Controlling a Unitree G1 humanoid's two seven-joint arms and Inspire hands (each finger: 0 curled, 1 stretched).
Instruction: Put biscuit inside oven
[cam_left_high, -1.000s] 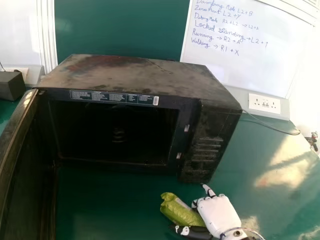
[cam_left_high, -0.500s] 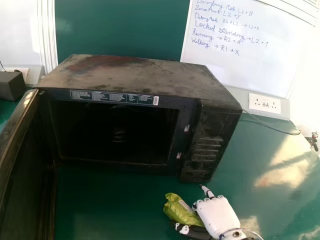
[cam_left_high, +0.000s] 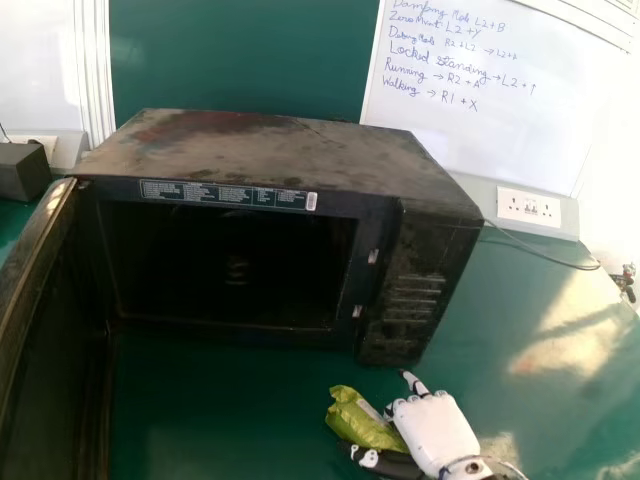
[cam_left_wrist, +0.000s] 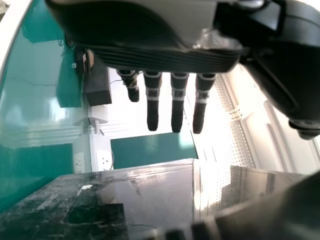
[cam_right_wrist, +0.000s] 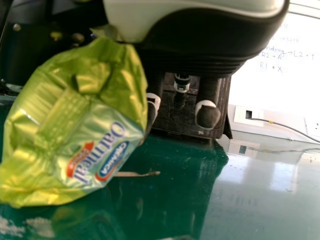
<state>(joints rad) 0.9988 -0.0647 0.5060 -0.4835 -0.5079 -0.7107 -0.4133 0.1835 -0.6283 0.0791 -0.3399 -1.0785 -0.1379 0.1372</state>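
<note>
Left hand: The left hand (cam_left_wrist: 160, 50), in the left wrist view, has its fingers (cam_left_wrist: 177, 102) straight and spread slightly apart.
Box: A dark box (cam_left_high: 20, 173) sits at the left edge of the head view, beyond the door.
Door: The door (cam_left_high: 45, 330) stands open on the left side of the oven (cam_left_high: 270, 150).
Oven: The unit stands on the table (cam_left_high: 500, 330), with its dark cavity facing forward and its control panel on the right.
Biscuit: The green packet (cam_left_high: 362, 425) is outside the cavity, in front of the oven, near its right front corner. Contact with the table cannot be determined.
Right hand: The right hand (cam_left_high: 438, 430) is just right of the packet, pinching it between its fingers and thumb.
Socket: A white socket plate (cam_left_high: 528, 207) is located right of the oven, below the whiteboard (cam_left_high: 500, 110).
Cable: A thin cable (cam_left_high: 540, 256) runs along the table near the socket plate.
</note>
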